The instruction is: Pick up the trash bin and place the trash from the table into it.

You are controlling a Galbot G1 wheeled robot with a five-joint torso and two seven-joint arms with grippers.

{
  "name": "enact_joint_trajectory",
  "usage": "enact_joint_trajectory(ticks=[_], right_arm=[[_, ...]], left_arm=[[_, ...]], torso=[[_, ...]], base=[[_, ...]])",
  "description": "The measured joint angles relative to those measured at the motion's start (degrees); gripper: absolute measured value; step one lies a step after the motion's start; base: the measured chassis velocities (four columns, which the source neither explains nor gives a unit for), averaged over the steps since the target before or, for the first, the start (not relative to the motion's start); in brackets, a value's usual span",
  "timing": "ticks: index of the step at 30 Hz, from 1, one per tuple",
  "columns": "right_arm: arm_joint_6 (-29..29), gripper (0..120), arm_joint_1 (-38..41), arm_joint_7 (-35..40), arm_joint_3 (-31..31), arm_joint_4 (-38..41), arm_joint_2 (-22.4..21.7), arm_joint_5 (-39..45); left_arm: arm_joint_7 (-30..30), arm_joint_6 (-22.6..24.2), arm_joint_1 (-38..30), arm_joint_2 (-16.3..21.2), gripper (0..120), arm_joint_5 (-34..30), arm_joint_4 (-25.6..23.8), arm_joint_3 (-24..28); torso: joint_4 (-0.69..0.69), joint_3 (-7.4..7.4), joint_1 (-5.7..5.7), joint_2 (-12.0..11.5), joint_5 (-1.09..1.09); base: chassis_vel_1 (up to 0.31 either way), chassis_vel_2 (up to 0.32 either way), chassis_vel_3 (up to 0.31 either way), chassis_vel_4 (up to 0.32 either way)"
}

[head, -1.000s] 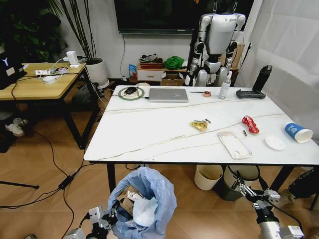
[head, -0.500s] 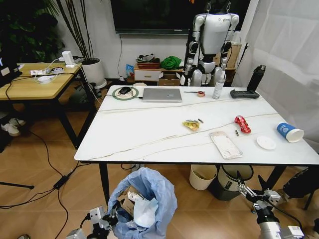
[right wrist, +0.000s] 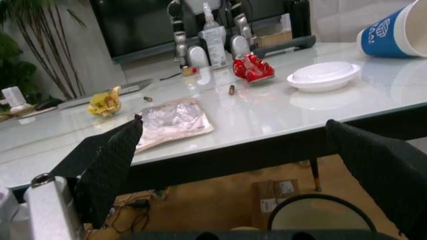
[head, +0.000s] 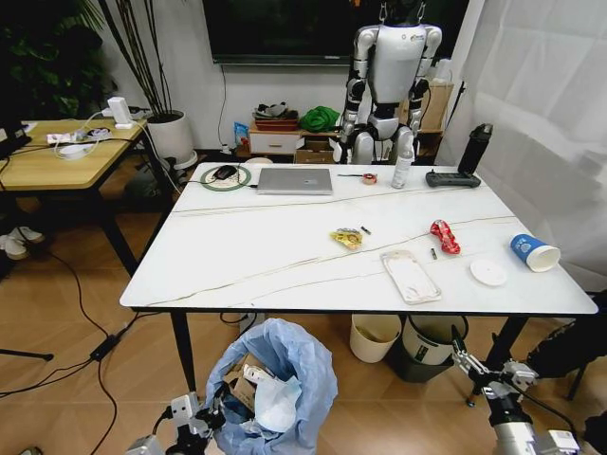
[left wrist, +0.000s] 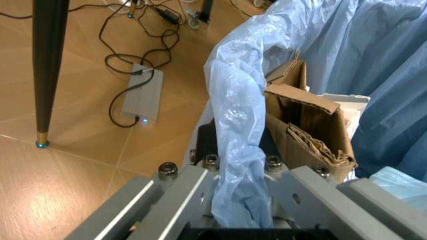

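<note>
The left claw [head: 194,422], at the lower left of the head view, is clamped on the blue-bagged trash bin [head: 275,384], which holds torn cardboard [left wrist: 303,122] and tissue. The right claw [head: 471,365], lower right, gapes empty below the counter [head: 237,256]. The trash lies above it; the clear packaging [head: 411,275] is nearest.

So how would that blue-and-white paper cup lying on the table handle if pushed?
The paper cup lies on its side near the table edge, so it would probably roll in an arc. It looks empty and light, likely skidding on the glossy top. Its thin wall may crush under a firm grip.
</note>
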Motion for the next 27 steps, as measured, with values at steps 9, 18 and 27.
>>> enact_joint_trajectory(ticks=[9, 18, 27], right_arm=[[0.07, 100, 0.05, -0.18, 0.05, 0.01, -0.06, 0.00], [0.31, 100, 0.08, -1.20, 0.05, 0.00, -0.49, -0.25], [0.92, 100, 0.57, -2.96, -2.41, 0.65, -4.28, -1.35]], left_arm=[[0.00, 0.00, -0.03, -0.29, 0, 0.26, -0.08, 0.27], [0.05, -0.13, 0.16, -0.34, 0, 0.42, -0.09, 0.30], [0.23, -0.37, 1.20, -0.77, 0, 0.54, -0.28, -0.05]], torso=[[0.00, 0.00, 0.00, -0.01, 0.00], [0.00, 0.00, 0.00, -0.01, 0.00], [0.00, 0.00, 0.00, -0.02, 0.02]], base=[[-0.070, -0.078, 0.071, 0.066], [-0.105, -0.095, 0.102, 0.091], [-0.068, -0.075, 0.062, 0.061]])
